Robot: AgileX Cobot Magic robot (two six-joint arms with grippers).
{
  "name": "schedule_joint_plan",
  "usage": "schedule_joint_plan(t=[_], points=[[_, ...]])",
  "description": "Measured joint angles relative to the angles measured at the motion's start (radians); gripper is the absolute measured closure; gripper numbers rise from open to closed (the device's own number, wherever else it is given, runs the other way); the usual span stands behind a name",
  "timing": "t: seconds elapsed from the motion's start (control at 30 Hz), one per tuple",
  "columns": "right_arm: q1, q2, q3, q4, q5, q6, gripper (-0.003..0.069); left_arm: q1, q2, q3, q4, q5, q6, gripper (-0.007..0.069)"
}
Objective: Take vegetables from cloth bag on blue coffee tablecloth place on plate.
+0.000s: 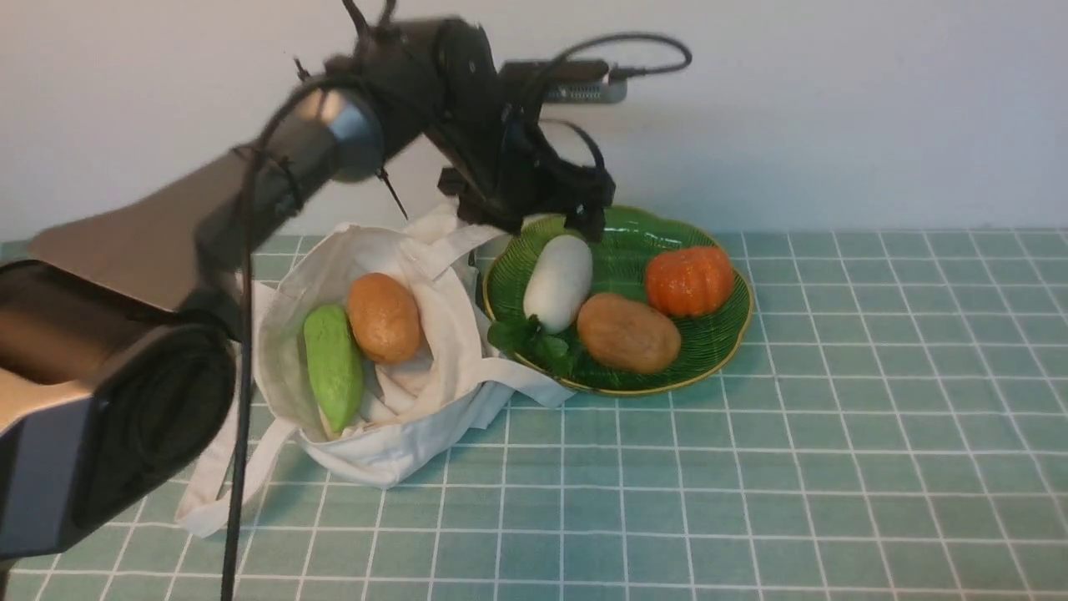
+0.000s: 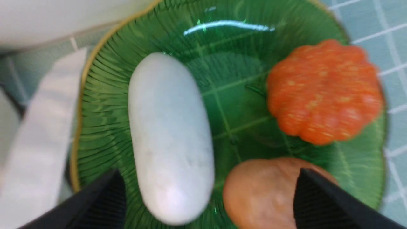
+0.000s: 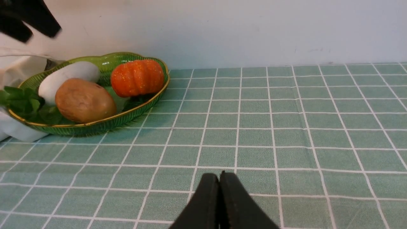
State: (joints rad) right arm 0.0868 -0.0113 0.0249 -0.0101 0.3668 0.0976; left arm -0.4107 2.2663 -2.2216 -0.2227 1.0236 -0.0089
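At the left of the front view, the soft off-white cloth tote bag (image 1: 450,334) lies open on the pale blue-green tablecloth (image 1: 751,467) with its grid of thin white lines, which covers the table. Two vegetables are in it. The light green toy cucumber (image 1: 332,367) lies with its long axis nearly up and down the frame, its narrower end toward the top. Just beside it on the right, touching, a tan-brown toy potato (image 1: 384,317) stands on much the same axis.

Right of the bag and touching its fabric sits the glossy dark green ribbed plate (image 1: 634,242) with the scalloped yellowish rim. On its left side lies the white oblong toy radish (image 1: 559,280). Its long axis runs steeply up the frame, leaning slightly right, with the rounded white tip toward the top and the dark green leaves toward the bottom rim.

The left end effector (image 2: 208,173) hangs above the radish's upper end with its jaws spread wide and nothing in them. The radish lies free on the plate.

A second brown potato (image 1: 627,332) lies lower centre on the plate, its long axis roughly left to right. The orange ribbed pumpkin (image 1: 688,280) is at the plate's upper right.

In the right wrist view, the right end effector (image 3: 219,178) is pressed closed and empty, over bare cloth well apart from the plate.

I judge the task about half done: the radish and one potato are plated, while the cucumber and the bagged potato are left.
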Motion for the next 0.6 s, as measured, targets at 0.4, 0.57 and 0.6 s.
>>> schedule_joint_plan(t=[0.4,0.57,0.6], points=[[0.0,0.0,0.0,0.0,0.001,0.0,0.0673,0.0,-0.398,0.06,0.23,0.221,0.023,0.062],[0.0,0.0,0.0,0.0,0.001,0.0,0.0673,0.0,-0.706,0.437,0.229,0.228,0.019,0.0629],[0.0,0.0,0.0,0.0,0.001,0.0,0.0673,0.0,-0.767,0.521,0.229,0.228,0.017,0.0629]])
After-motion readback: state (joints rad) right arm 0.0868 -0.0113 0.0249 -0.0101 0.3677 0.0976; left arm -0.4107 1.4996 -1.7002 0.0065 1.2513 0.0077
